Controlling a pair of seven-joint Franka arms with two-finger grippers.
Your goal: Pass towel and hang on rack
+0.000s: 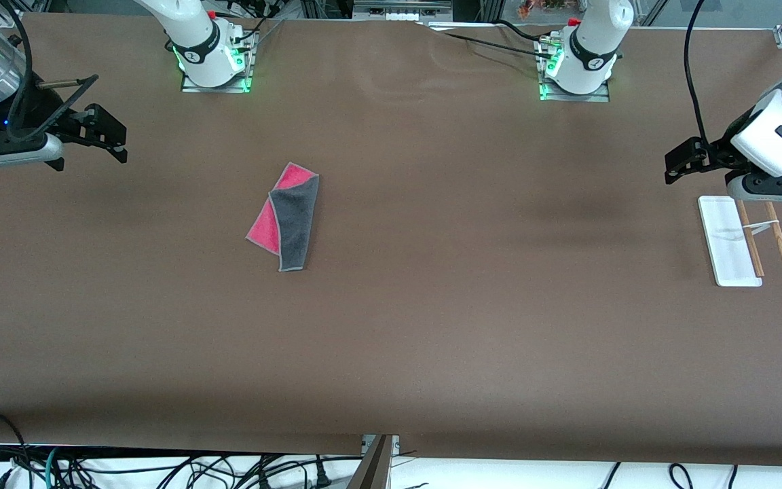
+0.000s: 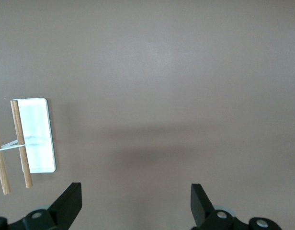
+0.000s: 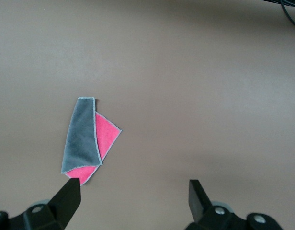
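Towel [image 1: 286,217] x1, rack [image 1: 730,241] x1, 2 rods, on table [image 1: 432,326]

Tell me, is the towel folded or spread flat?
Folded: on the towel a dark grey flap lies over part of its pink face, on the table.

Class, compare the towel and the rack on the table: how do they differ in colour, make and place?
Colour: the towel is pink-red and dark grey; the rack has a white base and light-brown rods.
Make: the towel is soft cloth, folded over itself; the rack is stiff, with rods and a thin crosspiece.
Place: the towel lies toward the right arm's end of the table, the rack at the left arm's end.
Shared: both rest on the table, untouched by either gripper.
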